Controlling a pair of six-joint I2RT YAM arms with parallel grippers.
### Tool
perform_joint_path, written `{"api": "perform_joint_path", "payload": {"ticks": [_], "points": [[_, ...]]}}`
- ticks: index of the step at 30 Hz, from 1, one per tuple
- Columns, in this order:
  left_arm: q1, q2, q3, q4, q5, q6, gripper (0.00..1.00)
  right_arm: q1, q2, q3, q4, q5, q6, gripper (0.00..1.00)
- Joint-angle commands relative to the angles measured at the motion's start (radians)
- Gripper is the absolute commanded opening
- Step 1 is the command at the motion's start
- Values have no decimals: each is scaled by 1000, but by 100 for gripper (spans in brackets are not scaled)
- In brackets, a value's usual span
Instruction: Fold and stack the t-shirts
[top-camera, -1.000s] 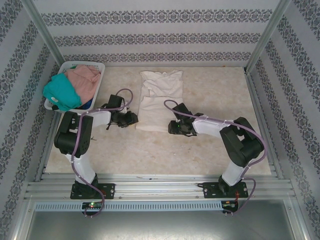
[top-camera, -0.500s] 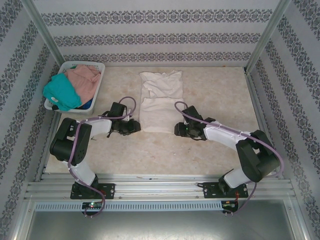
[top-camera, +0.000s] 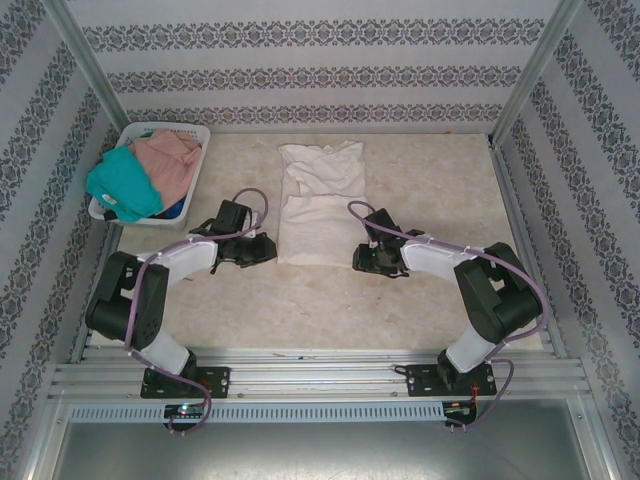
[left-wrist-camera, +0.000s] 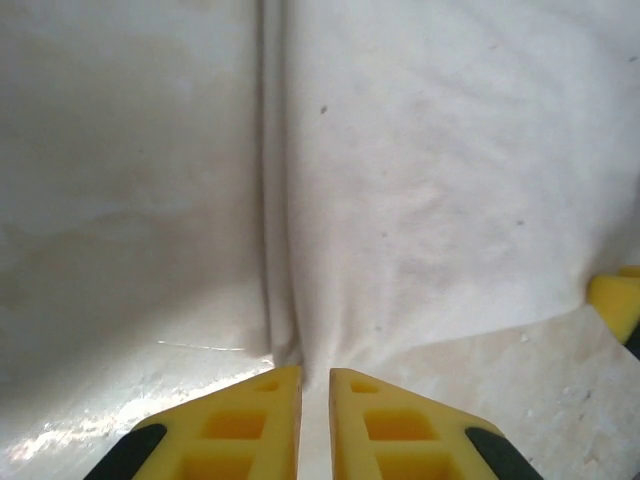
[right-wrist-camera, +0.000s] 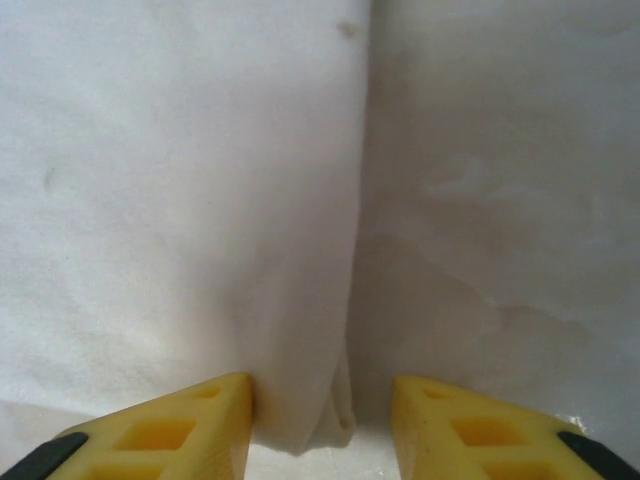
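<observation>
The cream t-shirt (top-camera: 322, 205) lies flat at the middle of the counter (top-camera: 440, 200), folded into a long strip, well apart from the basket (top-camera: 170, 127) that holds the teal t-shirt (top-camera: 122, 185) and the pink t-shirt (top-camera: 170, 158). The left gripper (left-wrist-camera: 315, 385) sits at the strip's near-left corner, slightly open, with no cloth in its jaws. The right gripper (right-wrist-camera: 320, 400) sits at the near-right corner, released, with its jaws apart and straddling the folded edge.
</observation>
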Motion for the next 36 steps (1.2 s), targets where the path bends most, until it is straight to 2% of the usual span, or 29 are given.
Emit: {"api": "perform_joint_path", "payload": {"ticks": [1, 8, 13, 16, 18, 21, 30, 36], "points": [[-7, -7, -8, -13, -18, -16, 22, -3, 22, 14, 27, -13, -4, 38], [-37, 166, 81, 54, 82, -4, 34, 5, 21, 10, 38, -24, -1, 32], [-59, 204, 135, -15, 47, 31, 35, 6, 20, 1, 40, -23, 0, 29], [-59, 193, 136, -25, 37, 37, 29, 6, 13, -9, 44, -15, 2, 29], [-58, 191, 139, -39, 34, 43, 11, 3, 15, -10, 43, -18, 1, 27], [-59, 163, 106, -28, 34, 29, 0, 0, 10, -15, 41, -19, 7, 24], [-58, 12, -71, 42, 26, -33, 0, 3, -61, -49, 25, -52, -11, 2], [-53, -7, -126, 48, 46, -40, 2, 29, -106, -83, -17, -64, -34, 0]]}}
